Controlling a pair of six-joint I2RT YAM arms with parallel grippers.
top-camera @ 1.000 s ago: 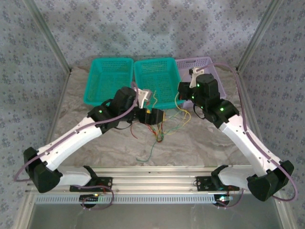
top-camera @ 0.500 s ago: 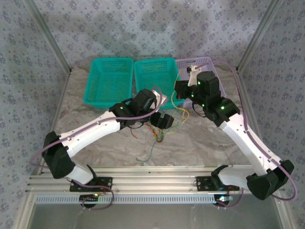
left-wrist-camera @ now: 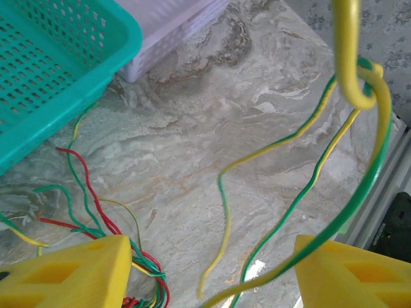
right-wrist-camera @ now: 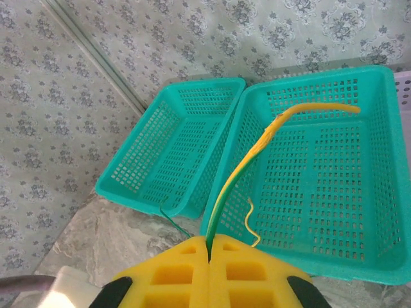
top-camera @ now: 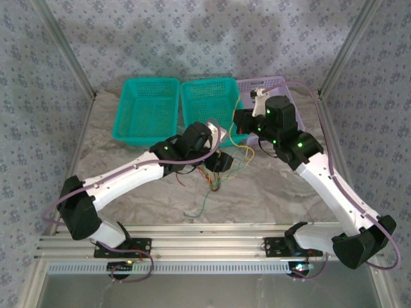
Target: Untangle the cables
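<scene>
**Left arm swings in under the lifted strand**

Over the past second the left gripper (top-camera: 221, 160) has swept rightward toward its partner. Its yellow pads (left-wrist-camera: 77, 269) stand wide apart, with loose loops hanging between them. The right gripper (right-wrist-camera: 210, 247) is clamped on a yellow-green cable (right-wrist-camera: 257, 146), held raised by the teal basket (right-wrist-camera: 308, 76), probably to draw it out of the cables (top-camera: 215, 181) heaped on the tabletop (left-wrist-camera: 192, 141) between the arms. That lift seems meant to expose a crossing for the left.
</scene>
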